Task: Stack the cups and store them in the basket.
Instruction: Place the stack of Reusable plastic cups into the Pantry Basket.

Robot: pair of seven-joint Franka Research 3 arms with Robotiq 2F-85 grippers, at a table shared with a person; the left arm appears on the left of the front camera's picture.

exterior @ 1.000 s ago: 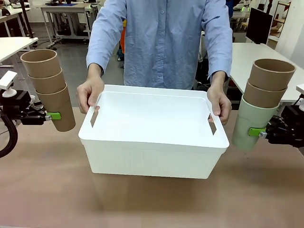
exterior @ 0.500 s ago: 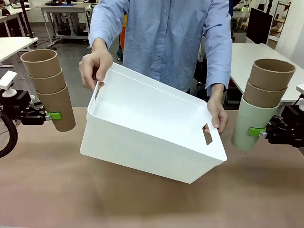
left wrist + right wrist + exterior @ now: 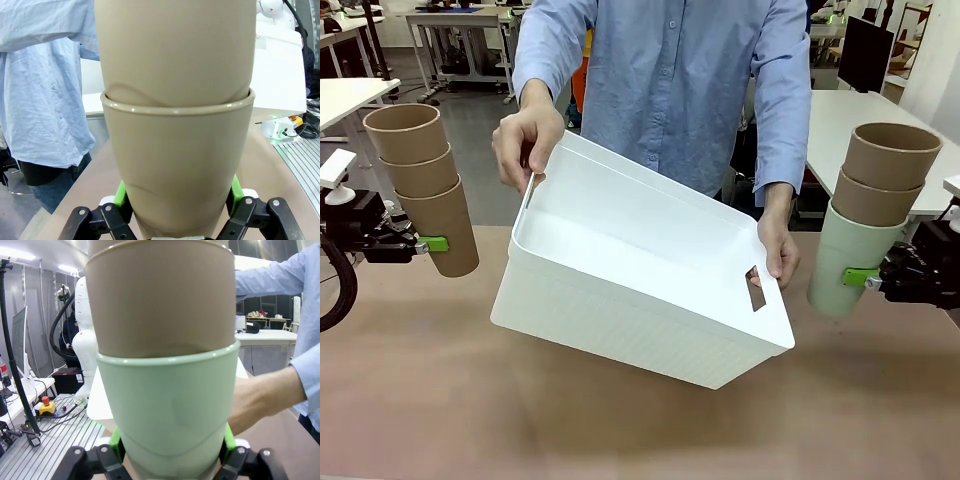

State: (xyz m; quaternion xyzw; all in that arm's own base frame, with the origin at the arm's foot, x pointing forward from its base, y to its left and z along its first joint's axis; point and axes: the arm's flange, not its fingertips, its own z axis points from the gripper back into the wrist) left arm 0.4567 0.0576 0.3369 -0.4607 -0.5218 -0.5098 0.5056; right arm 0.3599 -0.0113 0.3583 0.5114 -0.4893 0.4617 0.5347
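Note:
A stack of three brown cups [image 3: 422, 185] hangs upright at the left, above the table, with my left gripper [image 3: 420, 244] shut on the bottom one; close up, that cup [image 3: 177, 165] sits between my green pads. At the right, two brown cups [image 3: 885, 172] nest in a mint green cup [image 3: 845, 262], and my right gripper [image 3: 868, 279] is shut on the green one [image 3: 170, 410]. Between the stacks, a person holds the white basket [image 3: 620, 300] off the table, tilted, its left end higher, one hand [image 3: 525, 140] at each short side.
The brown tabletop [image 3: 440, 400] stretches under the basket and towards the near edge. The person's body stands right behind the basket. White tables [image 3: 850, 120] stand farther back on both sides.
The person has tipped the basket, raising its left end. Both arms and their cup stacks have stayed still.

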